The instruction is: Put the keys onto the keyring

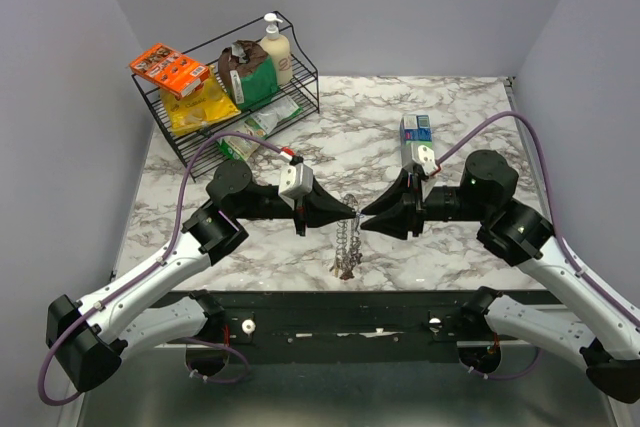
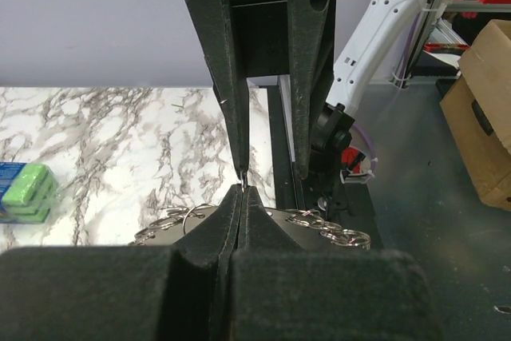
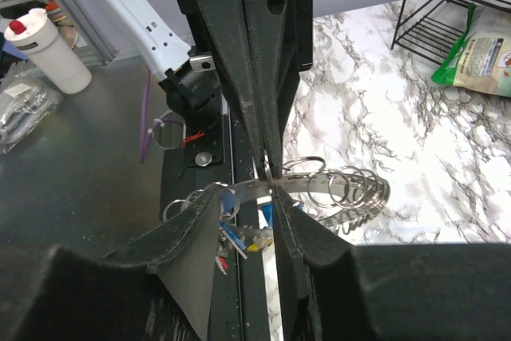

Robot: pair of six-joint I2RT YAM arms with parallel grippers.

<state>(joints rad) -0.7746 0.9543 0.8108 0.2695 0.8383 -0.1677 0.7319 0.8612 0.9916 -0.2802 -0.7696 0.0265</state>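
Left gripper is clamped on the keyring, holding it aloft; right gripper straddles the keyring, fingers apart. Coloured keys dangle under the keyring, seemingly threaded on; whether any remains, I cannot tell.

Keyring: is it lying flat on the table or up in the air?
Up in the air. The keyring dangles from the left gripper, which is pinched shut on its metal band.
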